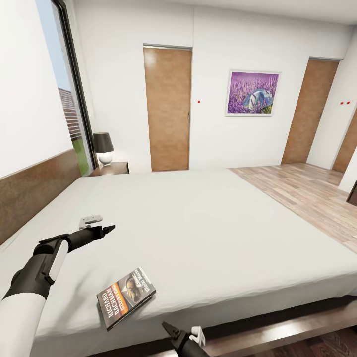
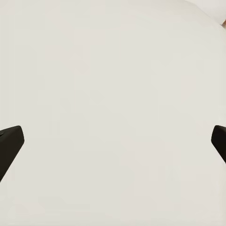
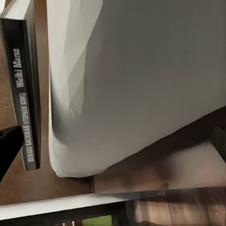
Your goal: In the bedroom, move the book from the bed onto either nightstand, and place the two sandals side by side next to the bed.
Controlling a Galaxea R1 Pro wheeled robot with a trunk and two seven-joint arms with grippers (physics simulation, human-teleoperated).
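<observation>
Head view: left pincer (image 1: 105,229) outstretched over bed (image 1: 208,223), fingers apart; right pincer (image 1: 171,331) low, spread; book (image 1: 125,296) between.

bed (image 1: 208,218) | pale mattress | book (image 1: 126,296) flat near foot edge

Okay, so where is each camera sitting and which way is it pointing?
Head view: on the robot's head, looking down across the bed at the book; left hand and right hand show.
Left wrist view: on the left arm, facing the pale mattress; a dark fingertip at each edge.
Right wrist view: on the right arm, level with the mattress edge, seeing the book's spine; two fingertips.
Shared: head and right wrist views both show book and bed.
</observation>
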